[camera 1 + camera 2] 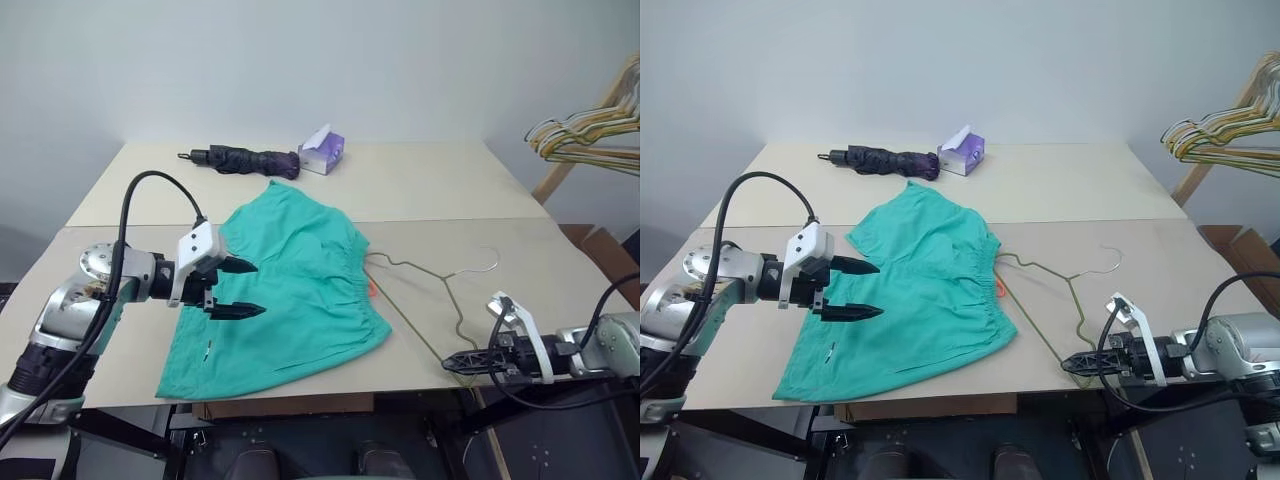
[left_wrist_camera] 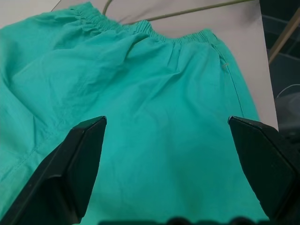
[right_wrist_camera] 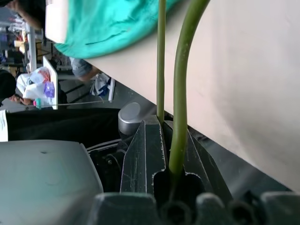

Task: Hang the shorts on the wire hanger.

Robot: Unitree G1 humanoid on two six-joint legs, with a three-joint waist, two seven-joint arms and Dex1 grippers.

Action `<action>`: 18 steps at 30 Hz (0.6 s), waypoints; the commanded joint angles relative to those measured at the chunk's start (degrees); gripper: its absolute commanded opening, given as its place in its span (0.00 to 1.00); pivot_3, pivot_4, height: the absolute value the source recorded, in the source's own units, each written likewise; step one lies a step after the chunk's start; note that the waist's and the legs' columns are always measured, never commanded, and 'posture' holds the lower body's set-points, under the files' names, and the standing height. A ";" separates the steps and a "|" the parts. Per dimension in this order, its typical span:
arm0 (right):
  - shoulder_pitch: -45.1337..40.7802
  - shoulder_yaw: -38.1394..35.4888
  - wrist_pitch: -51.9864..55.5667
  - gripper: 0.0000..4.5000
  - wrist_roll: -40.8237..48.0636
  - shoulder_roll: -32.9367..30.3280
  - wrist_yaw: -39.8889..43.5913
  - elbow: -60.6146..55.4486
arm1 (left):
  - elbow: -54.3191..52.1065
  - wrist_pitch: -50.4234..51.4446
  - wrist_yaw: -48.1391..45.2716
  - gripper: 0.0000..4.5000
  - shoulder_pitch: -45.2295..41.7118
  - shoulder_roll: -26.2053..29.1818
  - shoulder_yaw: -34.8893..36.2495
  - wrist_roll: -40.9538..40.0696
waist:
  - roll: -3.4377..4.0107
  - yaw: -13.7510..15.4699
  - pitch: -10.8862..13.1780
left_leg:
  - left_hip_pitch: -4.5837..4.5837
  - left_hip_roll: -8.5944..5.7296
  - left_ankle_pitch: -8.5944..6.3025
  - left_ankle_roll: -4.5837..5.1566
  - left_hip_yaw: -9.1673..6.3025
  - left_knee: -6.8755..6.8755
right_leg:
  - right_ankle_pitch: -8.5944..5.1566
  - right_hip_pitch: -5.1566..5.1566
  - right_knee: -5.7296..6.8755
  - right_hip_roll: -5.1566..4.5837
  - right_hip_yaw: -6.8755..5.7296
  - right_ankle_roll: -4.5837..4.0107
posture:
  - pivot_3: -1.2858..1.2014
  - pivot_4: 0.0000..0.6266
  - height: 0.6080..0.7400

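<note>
Both head cams look down over the same table; wrist cams sit super close, left on shorts, right on hanger.

I see the shorts spread flat on the near table, left of centre, waistband toward the right. The wire hanger lies on the table just right of the waistband, hook pointing away to the right, its near corner at the table's front edge. My left gripper hovers over the left part of the shorts. My right gripper sits at the front edge, on the hanger's near corner. On the far table behind, an umbrella lies left of a tissue box, close together. A bunch of hangers hangs beyond the tables, far right.
</note>
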 commanded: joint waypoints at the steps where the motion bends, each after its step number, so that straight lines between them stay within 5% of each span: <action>1: 0.48 -0.50 -2.93 0.00 0.11 -1.00 1.98 -3.71 | -0.40 -1.39 -0.04 1.00 0.14 0.46 1.16 0.30 | 0.00 0.14 0.00 | 0.00 0.00 0.00 0.00 0.00 0.00 | 0.00 0.00 0.00 0.00 -0.01 0.00 | 0.55 0.00 1.00; 18: -16.93 16.01 -11.96 0.00 -15.49 2.01 8.33 10.57 | -0.86 -2.77 1.64 1.00 1.93 -0.62 -0.09 3.21 | 0.00 0.51 0.00 | 0.00 0.00 0.00 0.00 0.02 0.05 | 0.01 0.00 0.04 0.00 0.00 -0.02 | 0.56 0.00 1.00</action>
